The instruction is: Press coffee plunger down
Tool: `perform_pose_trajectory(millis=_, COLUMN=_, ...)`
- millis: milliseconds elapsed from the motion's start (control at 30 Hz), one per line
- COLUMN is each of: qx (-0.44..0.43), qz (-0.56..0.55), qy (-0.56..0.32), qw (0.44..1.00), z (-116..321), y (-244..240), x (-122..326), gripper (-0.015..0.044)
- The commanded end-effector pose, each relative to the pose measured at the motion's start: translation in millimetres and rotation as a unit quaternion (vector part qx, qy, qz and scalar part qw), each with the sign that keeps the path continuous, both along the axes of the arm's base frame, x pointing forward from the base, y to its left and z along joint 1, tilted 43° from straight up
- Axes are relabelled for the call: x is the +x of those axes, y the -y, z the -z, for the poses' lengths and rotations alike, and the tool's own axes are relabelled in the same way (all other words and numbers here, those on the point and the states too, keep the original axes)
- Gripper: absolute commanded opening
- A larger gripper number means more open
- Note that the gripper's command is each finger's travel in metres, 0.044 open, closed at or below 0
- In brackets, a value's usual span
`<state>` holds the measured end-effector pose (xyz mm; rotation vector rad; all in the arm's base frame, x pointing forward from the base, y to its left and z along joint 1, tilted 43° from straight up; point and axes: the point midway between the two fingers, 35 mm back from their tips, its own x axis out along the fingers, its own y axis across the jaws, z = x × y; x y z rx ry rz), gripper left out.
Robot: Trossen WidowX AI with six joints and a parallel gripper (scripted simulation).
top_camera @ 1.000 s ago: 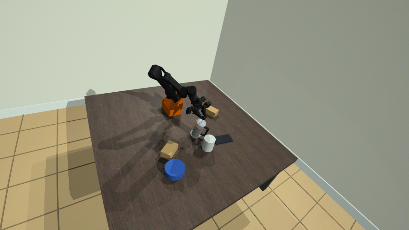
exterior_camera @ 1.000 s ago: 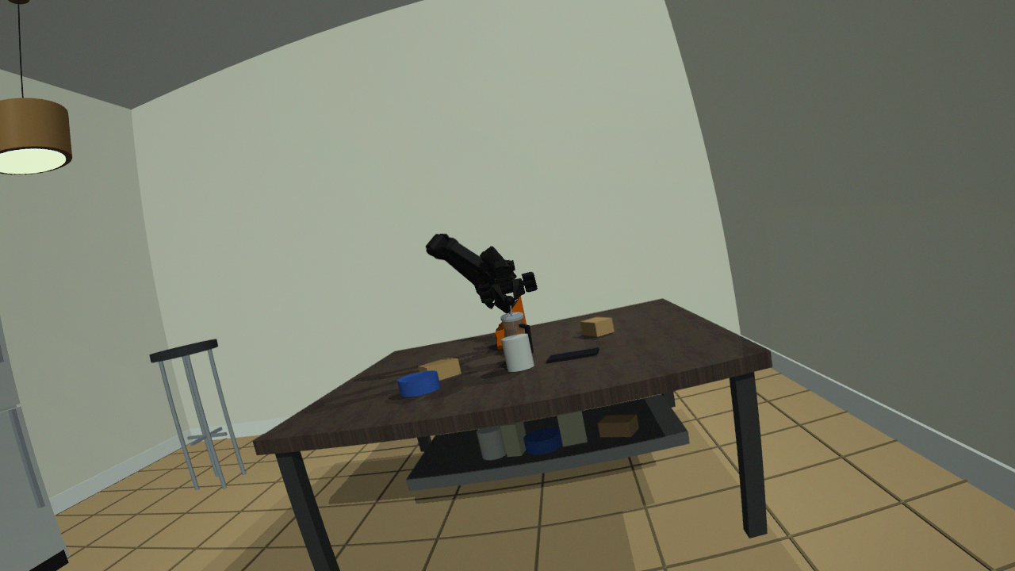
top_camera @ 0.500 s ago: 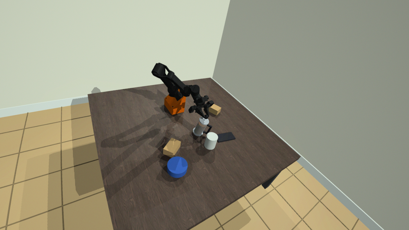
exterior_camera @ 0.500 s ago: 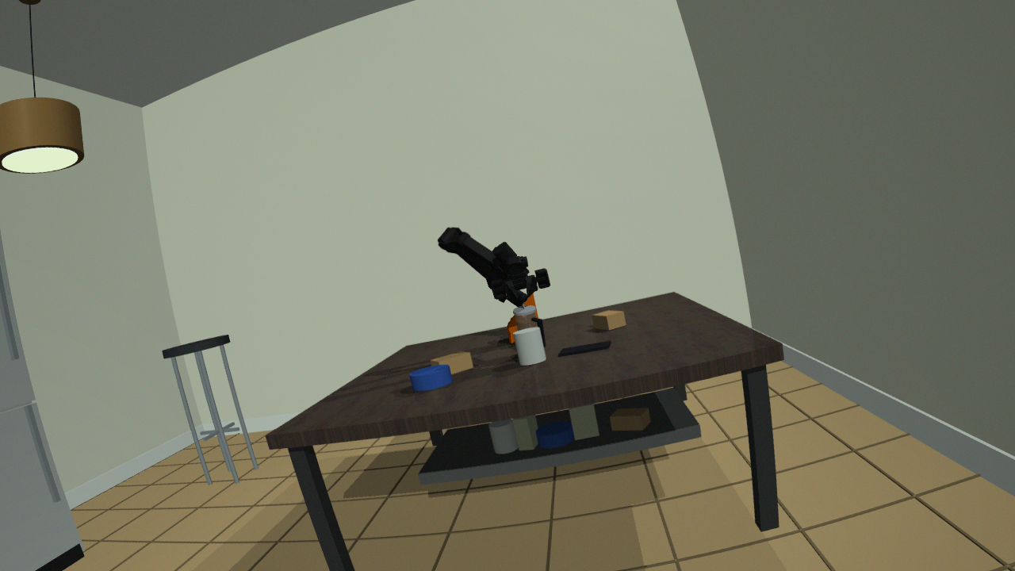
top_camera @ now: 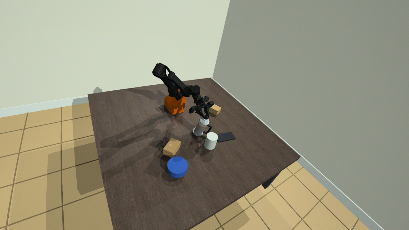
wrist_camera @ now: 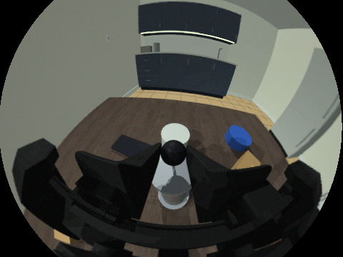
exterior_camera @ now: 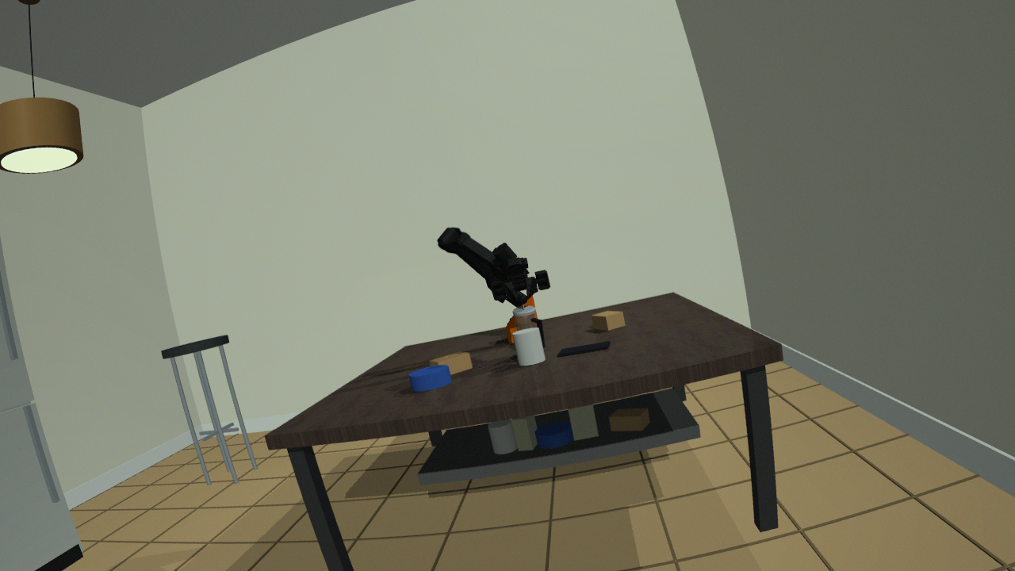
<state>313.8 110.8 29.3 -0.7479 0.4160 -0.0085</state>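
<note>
The coffee press [top_camera: 201,127] stood tilted near the middle of the table [top_camera: 137,114], just on the near side of the arm's orange base [top_camera: 174,104], with its black handle pointing right. Its black plunger knob [wrist_camera: 173,153] sat low, close above the lid, and the gripper [top_camera: 205,116] was pinching that knob from both sides, its two fingers closed against the ball. By the look of it the press was a light, narrow glass cylinder, stiff but easy to tip and probably slippery on the wood, so the knob was the right place to hold it, with force kept straight down the rod. A white cylinder [top_camera: 211,140] stood just beside the press on its near right, a dark flat slab [top_camera: 226,136] right of that; a tan box [top_camera: 171,147] and a blue puck [top_camera: 177,166] lay nearer.
</note>
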Motion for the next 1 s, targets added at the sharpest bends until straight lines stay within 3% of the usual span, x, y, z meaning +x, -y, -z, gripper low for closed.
perform_pose_trajectory(millis=0, qx=-0.011, qz=0.007, qy=-0.009, qw=1.000, z=5.2, y=5.0, x=0.1, gripper=0.0119)
perform_pose_trajectory(millis=967, qx=-0.005, qz=0.003, qy=-0.003, qw=1.000, z=2.7, y=-0.1, x=3.3, gripper=0.0119)
